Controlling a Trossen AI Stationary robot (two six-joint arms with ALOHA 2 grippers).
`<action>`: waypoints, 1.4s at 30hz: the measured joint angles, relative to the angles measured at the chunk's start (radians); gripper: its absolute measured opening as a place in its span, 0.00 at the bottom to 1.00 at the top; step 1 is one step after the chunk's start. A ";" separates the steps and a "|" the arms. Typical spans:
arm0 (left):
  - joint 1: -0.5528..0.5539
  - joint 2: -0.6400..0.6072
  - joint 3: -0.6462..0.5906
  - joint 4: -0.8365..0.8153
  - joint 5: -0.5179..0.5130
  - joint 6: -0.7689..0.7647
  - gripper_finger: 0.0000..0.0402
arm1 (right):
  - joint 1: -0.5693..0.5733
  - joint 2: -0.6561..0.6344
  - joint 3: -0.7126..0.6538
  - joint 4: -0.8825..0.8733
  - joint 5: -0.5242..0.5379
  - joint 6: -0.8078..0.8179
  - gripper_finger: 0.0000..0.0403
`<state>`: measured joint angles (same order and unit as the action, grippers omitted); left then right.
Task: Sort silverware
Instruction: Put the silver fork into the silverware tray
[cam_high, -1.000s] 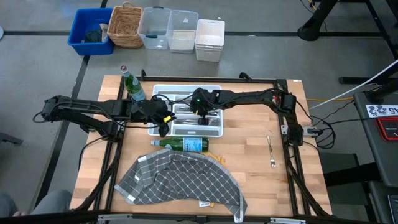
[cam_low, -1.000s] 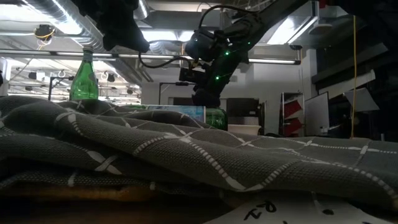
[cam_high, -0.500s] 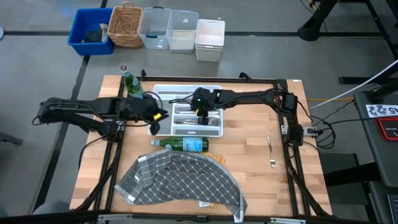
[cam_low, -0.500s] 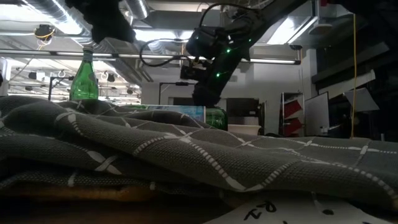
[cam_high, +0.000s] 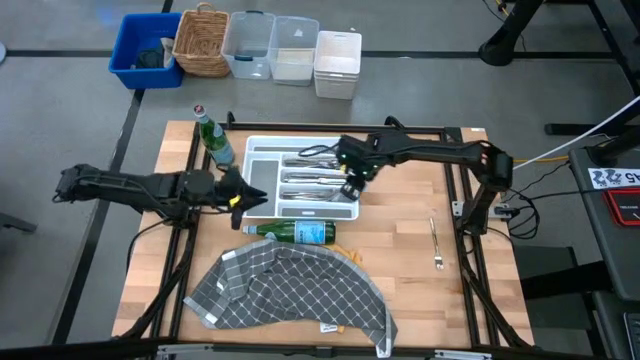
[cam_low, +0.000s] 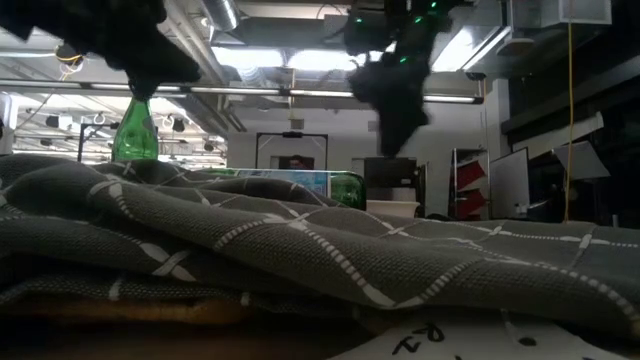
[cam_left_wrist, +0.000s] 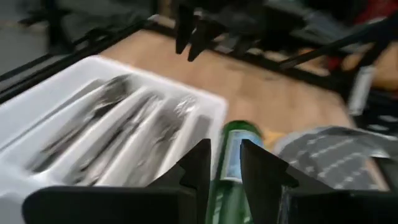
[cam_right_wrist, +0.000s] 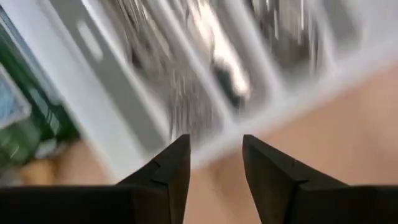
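The right tool (cam_high: 352, 186) hangs over the right end of the white tray (cam_high: 262, 146), its two fingers (cam_right_wrist: 165, 177) parted with nothing between them; the blurred wrist view shows tray dividers, silverware, bare wood and part of the green bottle past the tips. The left tool (cam_high: 244, 196) hangs high at the tray's left front corner, fingers (cam_left_wrist: 198, 163) also apart and empty, pointing across the tray toward a lying green bottle (cam_left_wrist: 232, 154).

Most of the silverware (cam_high: 310, 180) lies sorted lengthwise in the tray's compartments, which occupy the middle of the wooden tabletop (cam_high: 405, 235). What looks like a single fork (cam_high: 436, 245) rests alone on the tabletop's right side, well apart from the tray, beside the right arm's frame rail.

The lying bottle (cam_high: 292, 232) rests just in front of the tray, its label up. A second green bottle (cam_high: 213, 140) stands near the tray's left rear corner. A grey checked cloth (cam_high: 290, 290) is spread across the front of the tabletop and fills the low view, where the standing bottle (cam_low: 135, 128) rises behind its folds.

On the floor beyond the tabletop stand a blue bin (cam_high: 145, 49), a wicker basket (cam_high: 202, 41) and a row of clear and white containers (cam_high: 290, 52).
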<state>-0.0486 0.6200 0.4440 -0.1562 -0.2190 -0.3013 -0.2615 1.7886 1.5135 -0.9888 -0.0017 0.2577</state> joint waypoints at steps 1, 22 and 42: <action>0.000 -0.006 -0.038 0.064 0.029 0.013 0.18 | 0.000 -0.010 0.000 -0.063 -0.023 0.065 0.37; 0.004 -0.289 -0.364 0.401 0.119 0.073 0.18 | 0.125 -0.044 -0.012 -0.580 -0.059 0.295 0.37; 0.004 -0.498 -0.434 0.348 0.104 0.161 0.18 | 0.212 -0.709 -0.485 -0.360 -0.027 0.803 0.37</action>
<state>-0.0448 0.1218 0.0097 0.1913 -0.1148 -0.1406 -0.0497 1.0795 1.0285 -1.3486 -0.0284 1.0602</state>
